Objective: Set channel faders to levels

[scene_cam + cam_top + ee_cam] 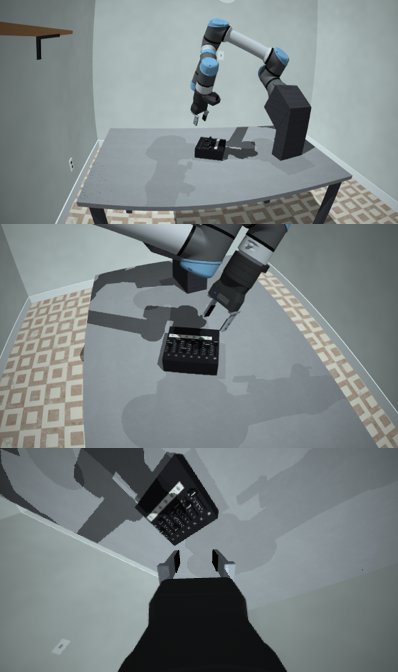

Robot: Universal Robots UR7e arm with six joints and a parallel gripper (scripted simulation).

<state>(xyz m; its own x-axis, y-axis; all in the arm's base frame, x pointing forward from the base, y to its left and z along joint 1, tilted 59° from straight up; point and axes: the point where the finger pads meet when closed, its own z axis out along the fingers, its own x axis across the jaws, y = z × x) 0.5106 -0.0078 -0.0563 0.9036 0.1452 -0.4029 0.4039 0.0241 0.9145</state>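
The room is dim. Dark shadows of the arm (208, 242) (247, 42) lie on the worktop (280, 354) (124, 186) (320, 513). Edges look bent. The tape's (190, 336) (165, 501) writing is too small and blurry to read.

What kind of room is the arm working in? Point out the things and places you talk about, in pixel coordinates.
Probably a small, plain workroom or lab: the arm's grey table (280, 354) (130, 186) stands on a patterned tile floor (50, 392) (357, 199) between bare walls, with a wooden shelf (34, 29) on one.

The UR7e arm (214, 242) (249, 43) has pale grey tubes, dark grey joints with black rings and rounded blue caps, and ends in a black gripper (220, 320) (200, 119) (196, 556) with a small blue dot and light metallic, dark-padded fingers.
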